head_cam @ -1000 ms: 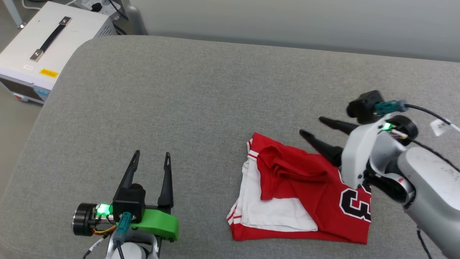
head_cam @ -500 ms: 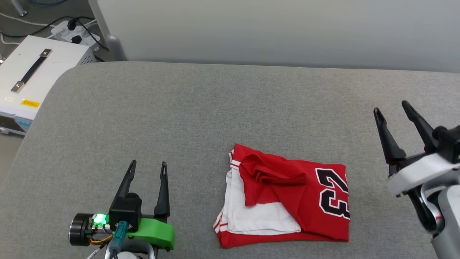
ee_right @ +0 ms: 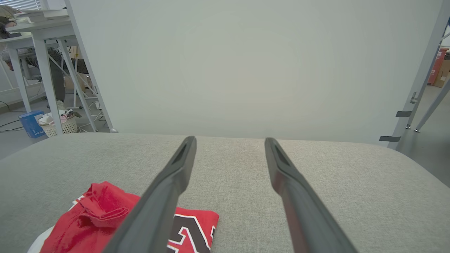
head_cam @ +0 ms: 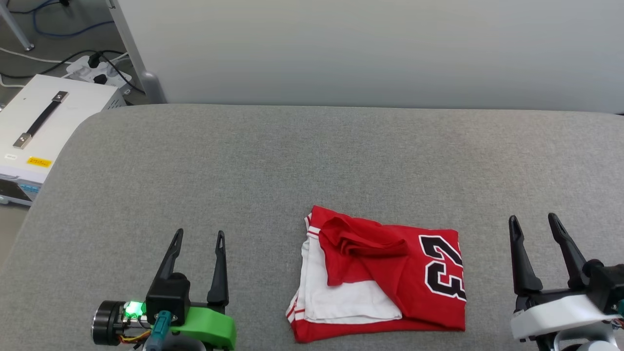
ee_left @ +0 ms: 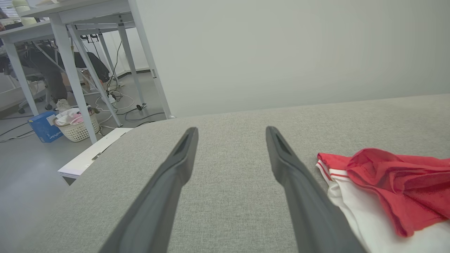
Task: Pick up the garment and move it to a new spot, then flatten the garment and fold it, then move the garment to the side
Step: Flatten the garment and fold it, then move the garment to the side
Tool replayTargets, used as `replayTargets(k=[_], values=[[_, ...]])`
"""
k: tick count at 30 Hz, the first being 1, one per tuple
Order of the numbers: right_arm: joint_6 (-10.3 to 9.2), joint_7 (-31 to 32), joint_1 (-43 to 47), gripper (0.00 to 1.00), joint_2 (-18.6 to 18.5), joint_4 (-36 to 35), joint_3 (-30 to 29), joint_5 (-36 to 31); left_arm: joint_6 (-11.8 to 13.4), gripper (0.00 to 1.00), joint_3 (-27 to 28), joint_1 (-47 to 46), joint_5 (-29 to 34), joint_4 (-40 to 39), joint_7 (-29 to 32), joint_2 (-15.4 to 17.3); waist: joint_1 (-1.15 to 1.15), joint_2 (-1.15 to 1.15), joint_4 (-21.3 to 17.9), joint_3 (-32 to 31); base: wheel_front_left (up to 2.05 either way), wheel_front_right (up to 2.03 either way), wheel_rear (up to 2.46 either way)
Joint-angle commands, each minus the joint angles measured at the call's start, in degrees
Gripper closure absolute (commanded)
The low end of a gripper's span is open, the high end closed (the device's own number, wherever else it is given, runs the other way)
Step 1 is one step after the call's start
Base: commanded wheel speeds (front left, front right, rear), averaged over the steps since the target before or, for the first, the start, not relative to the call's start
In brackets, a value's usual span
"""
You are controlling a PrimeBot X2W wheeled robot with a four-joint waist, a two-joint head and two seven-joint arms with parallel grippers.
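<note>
The garment [head_cam: 385, 275] lies folded into a rough rectangle on the grey surface [head_cam: 292, 161], red with a white sleeve panel at its left and a black "23" at its right. It also lies at the right of the left wrist view [ee_left: 393, 179] and at the lower left of the right wrist view [ee_right: 105, 218]. My left gripper [head_cam: 199, 236] stands open at the lower left, well clear of the cloth. My right gripper [head_cam: 533, 219] stands open at the lower right, apart from the garment's right edge. Both hold nothing.
A white equipment box [head_cam: 34, 131] with a black handle stands off the surface's left edge, with a power strip and cables [head_cam: 97, 73] behind it. A pale wall [head_cam: 370, 48] runs along the back. A basket [ee_left: 75, 126] and desk legs stand on the floor.
My right gripper has drawn back from over the garment's right side to the lower right, fingers now pointing up. The camera has tilted up, shifting the whole picture. The left gripper has stayed put.
</note>
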Motion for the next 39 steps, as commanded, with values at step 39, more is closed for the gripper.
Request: replayTargets(k=[39], values=[[-0.04, 25.9, -14.25, 0.0, -16.53, -1.97, 4.84, 11.1, -2.66, 0.0, 0.62, -0.46, -0.53, 0.21, -0.34, -0.46, 0.0, 0.0, 2.7, 2.4, 0.0, 0.0, 0.0]])
